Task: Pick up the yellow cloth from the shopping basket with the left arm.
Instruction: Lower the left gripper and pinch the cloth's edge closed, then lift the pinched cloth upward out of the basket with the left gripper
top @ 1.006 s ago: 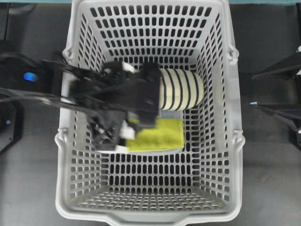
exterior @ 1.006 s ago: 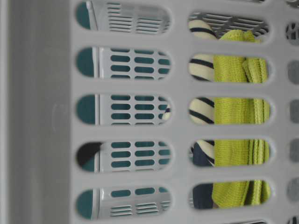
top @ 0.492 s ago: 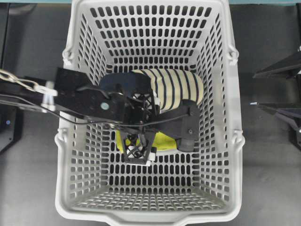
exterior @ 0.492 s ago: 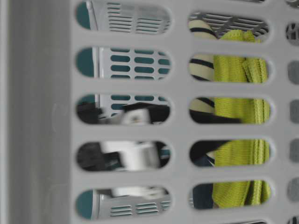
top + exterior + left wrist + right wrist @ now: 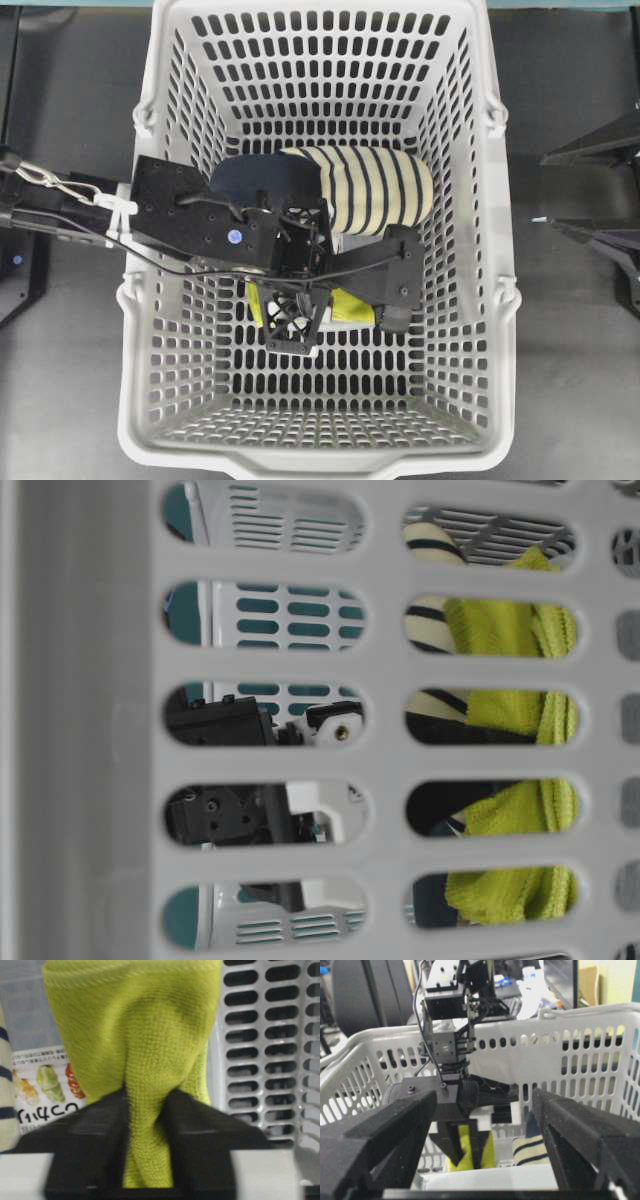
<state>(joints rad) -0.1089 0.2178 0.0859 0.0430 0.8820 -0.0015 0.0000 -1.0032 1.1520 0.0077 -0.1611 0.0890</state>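
- In the left wrist view, the two black fingers of the left arm's black lattice-framed gripper were closed on a pinched fold of the yellow-green terry cloth, which bunched between them and spread wider beyond them.
- Half a second earlier the cloth lay flatter under the gripper; at this moment it was gathered into a ridge, and in the table-level view its edge looked pulled and crumpled. I judge the grasp was made and only the lift remained.
- The cloth was not clear of the large light-grey slotted plastic basket; it was low inside, near the floor.
- Just beside it lay the cream-and-navy striped slipper, close to the gripper, so a straight upward path seemed safest.
- The basket walls stood well apart from the gripper, and the top was open.
- Farther off, the right arm's black gripper waited outside the basket with its fingers spread and holding nothing.
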